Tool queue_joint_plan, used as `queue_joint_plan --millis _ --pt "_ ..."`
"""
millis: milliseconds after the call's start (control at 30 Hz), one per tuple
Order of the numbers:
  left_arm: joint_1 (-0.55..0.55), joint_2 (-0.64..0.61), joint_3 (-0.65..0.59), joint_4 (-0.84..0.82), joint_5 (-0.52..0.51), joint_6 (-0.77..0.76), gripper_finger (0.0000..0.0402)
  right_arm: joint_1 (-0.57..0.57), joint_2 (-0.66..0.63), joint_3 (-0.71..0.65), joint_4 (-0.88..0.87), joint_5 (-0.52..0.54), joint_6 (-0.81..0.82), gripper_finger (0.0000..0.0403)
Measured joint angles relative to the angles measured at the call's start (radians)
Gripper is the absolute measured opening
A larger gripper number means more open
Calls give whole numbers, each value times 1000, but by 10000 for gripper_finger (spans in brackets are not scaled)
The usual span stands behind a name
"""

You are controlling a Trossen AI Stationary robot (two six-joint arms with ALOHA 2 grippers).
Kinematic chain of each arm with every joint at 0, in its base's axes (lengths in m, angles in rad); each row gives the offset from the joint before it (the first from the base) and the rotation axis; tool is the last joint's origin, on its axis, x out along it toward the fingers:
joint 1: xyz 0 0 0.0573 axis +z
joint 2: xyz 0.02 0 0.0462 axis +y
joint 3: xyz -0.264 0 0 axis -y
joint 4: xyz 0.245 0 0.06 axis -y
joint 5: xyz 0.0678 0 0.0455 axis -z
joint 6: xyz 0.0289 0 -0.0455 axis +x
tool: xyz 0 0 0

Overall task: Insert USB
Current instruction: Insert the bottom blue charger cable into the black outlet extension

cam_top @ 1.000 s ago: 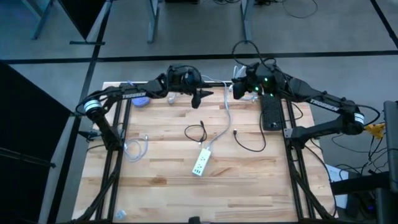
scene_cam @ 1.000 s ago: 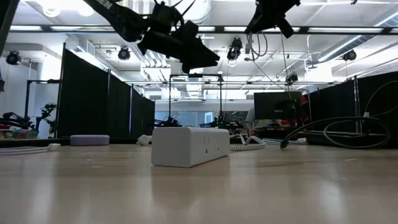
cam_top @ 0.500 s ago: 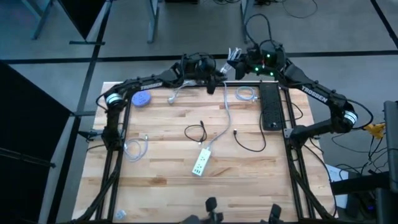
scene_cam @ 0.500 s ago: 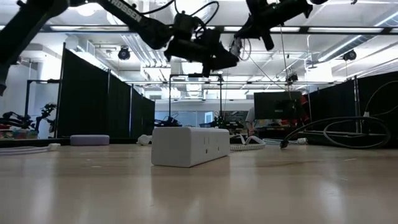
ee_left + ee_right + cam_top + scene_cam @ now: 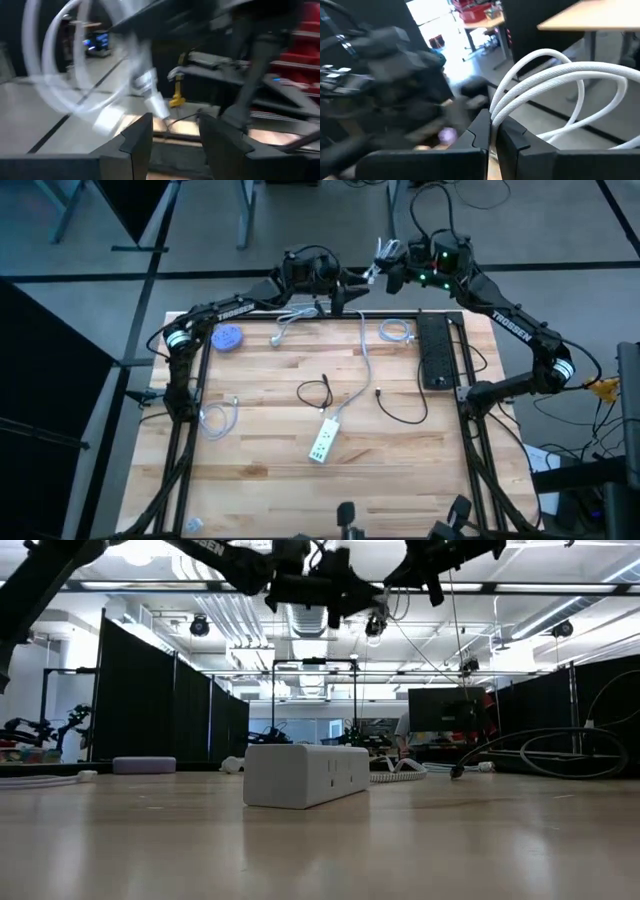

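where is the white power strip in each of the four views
High view: the white rectangular power strip lies on the wooden table, just below the middle.
Low view: white power strip at centre, standing on the tabletop.
Left wrist view: not in it.
Right wrist view: not in it.
Shared landmark: the round lavender puck, at the table's far left in the high view, and left of the strip in the low view.

Both my arms are stretched to the table's far edge, raised high, wrists nearly meeting. Left gripper (image 5: 352, 288) points right, fingers (image 5: 135, 145) parted with a gap between. Right gripper (image 5: 385, 277) points left toward it, fingers (image 5: 480, 132) pinched together.
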Motion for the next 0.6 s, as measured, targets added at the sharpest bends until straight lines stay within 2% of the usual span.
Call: queue_joint_plan --millis 233,433,600 --pt "-25 -44 -1 -21 10 60 127 2 30 0 -31 24 5 0" --pt "0 -73 -3 -204 -5 184 114 2 -14 4 -33 23 8 0" --pt "20 -73 -3 -205 -94 245 108 13 -30 25 -32 -26 26 0"
